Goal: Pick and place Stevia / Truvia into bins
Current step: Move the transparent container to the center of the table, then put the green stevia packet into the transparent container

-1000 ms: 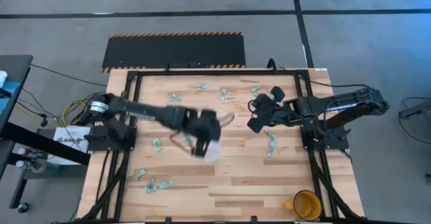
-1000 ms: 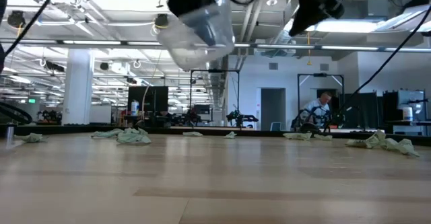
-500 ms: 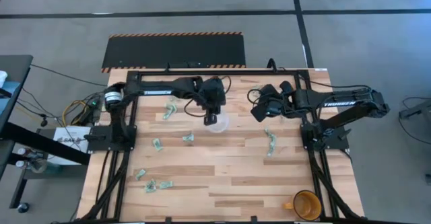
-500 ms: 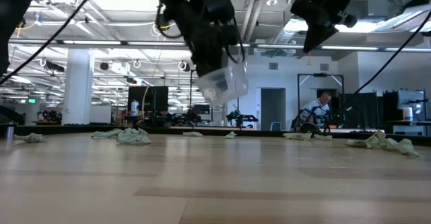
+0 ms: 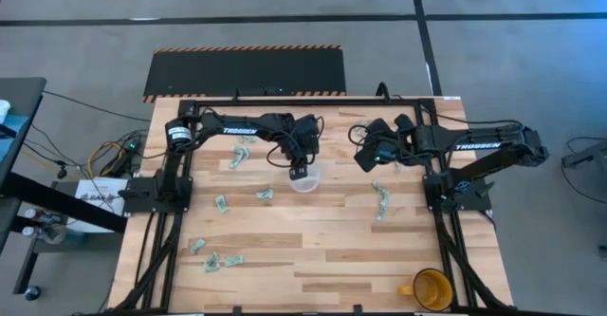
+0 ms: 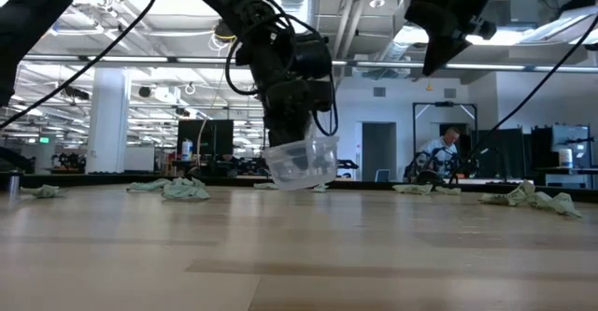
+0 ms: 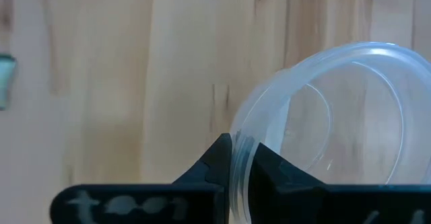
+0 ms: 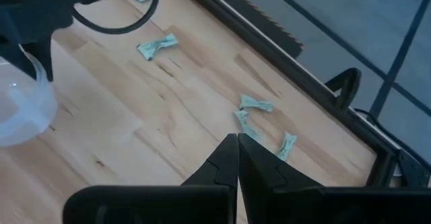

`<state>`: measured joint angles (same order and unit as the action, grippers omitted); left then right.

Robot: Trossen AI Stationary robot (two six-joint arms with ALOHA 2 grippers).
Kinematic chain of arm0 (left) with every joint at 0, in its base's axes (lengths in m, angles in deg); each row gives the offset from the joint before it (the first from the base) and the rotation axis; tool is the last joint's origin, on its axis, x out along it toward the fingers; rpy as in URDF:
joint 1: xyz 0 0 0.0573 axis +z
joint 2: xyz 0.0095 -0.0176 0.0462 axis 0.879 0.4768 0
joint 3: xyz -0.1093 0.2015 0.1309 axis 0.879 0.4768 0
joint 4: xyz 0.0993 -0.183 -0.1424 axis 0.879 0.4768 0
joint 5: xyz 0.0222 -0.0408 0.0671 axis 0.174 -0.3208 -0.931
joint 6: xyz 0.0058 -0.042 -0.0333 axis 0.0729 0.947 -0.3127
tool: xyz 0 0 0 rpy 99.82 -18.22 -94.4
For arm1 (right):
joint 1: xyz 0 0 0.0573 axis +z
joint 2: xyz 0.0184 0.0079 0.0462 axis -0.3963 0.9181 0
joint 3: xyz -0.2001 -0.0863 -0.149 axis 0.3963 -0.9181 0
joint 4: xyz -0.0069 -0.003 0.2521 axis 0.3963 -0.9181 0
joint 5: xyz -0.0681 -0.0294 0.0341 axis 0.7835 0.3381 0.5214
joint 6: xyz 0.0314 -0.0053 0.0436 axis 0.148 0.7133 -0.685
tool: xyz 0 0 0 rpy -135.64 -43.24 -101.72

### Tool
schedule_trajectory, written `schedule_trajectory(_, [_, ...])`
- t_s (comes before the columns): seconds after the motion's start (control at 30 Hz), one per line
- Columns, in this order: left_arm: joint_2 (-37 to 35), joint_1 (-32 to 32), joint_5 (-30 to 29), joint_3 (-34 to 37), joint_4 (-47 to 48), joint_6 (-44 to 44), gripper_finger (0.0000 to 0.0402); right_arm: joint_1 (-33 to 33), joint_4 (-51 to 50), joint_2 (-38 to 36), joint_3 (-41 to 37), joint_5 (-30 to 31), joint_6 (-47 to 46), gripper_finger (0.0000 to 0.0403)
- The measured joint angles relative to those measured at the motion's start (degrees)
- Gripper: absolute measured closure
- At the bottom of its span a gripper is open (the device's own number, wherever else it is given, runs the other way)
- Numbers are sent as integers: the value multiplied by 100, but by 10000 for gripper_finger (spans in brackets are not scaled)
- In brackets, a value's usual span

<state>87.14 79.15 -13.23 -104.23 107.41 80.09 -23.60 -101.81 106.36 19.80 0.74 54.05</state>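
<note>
A: How is the cup (image 6: 301,164) held?

B: Its rim is pinched by the left gripper (image 5: 300,171), tilted, just above the table (image 5: 322,250). It looks light, thin and easily crushed, so the rim is the sound hold.

A: And 1 second ago?

B: It was carried higher, nearer the front edge. The right gripper (image 8: 237,158) is clenched on nothing, crumpled green scraps (image 8: 259,120) lying just beyond it.

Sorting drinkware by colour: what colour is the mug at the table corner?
Yellow-orange mug, clearest in the high view.
</note>
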Motion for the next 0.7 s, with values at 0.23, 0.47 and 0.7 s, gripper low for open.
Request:
schedule_trajectory(0.23, [59,-4,40,-2,-41,102,387,15,-15,0,2,-4,11,403])
schedule_trajectory(0.47, [59,2,-37,-2,-43,146,345,15,-34,0,2,-4,11,403])
schedule_trajectory(0.7, [55,42,-7,-300,519,115,295,15,-101,0,2,-4,11,403])
